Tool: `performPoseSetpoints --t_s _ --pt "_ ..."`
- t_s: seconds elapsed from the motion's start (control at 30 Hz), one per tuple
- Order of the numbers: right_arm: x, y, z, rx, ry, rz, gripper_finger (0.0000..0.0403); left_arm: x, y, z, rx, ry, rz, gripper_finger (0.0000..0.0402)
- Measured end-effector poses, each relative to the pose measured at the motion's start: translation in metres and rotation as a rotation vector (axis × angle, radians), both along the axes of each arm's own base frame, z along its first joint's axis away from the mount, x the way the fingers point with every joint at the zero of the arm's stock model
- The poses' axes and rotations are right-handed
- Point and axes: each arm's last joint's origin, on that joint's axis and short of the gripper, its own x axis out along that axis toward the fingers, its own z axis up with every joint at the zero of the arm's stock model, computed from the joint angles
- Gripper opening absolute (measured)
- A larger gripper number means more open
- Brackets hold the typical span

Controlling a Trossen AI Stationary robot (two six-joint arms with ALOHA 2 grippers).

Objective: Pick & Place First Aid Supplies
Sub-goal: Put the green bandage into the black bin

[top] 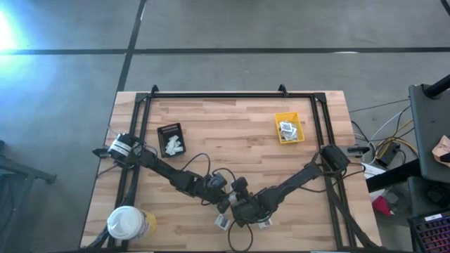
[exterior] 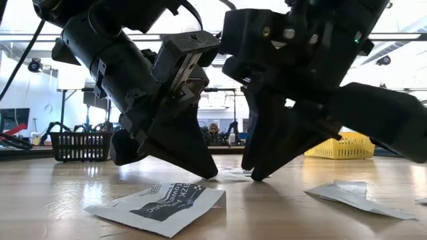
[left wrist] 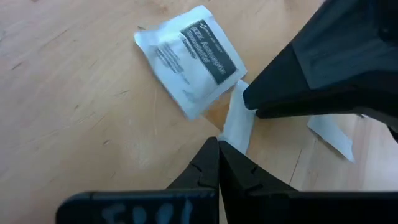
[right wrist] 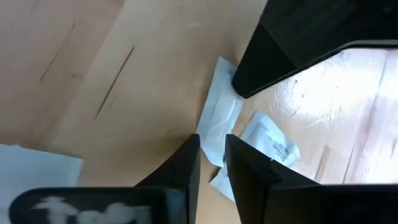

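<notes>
Pale narrow strip lies between both grippers' tips: left gripper pressed together, right gripper slightly apart over its end.

Strong white glare on the floor at the far left of the high view, fading to even grey further right. Soft, even light on the wooden table, with only faint shadows under the arms. In the low view, bright ceiling lights and windows behind, so both arms almost black against them. Near packet a bit blurry, and the yellow bin far back soft too. In the right wrist view, a bright washed-out patch on the wood. Dark fingers close to the wrist cameras, blurry at the edges. Faint shadow along the packets' edges.
</notes>
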Motion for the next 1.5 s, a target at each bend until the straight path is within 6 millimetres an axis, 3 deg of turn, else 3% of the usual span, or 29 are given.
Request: performPoseSetpoints --t_s 0.43,0.9,1.5 --pt "-0.001 -0.001 -0.001 0.014 0.015 -0.022 0.0052 0.0 0.001 0.0 0.001 0.005 0.001 0.0003" --pt "-0.004 -0.001 0.003 0.036 0.043 -0.007 0.0102 -0.006 0.008 -0.007 0.001 0.109 0.054 0.0003" --pt "0.005 0.0 -0.008 -0.044 -0.044 -0.024 0.0072 -0.006 0.009 -0.007 0.003 0.109 0.056 0.0003"
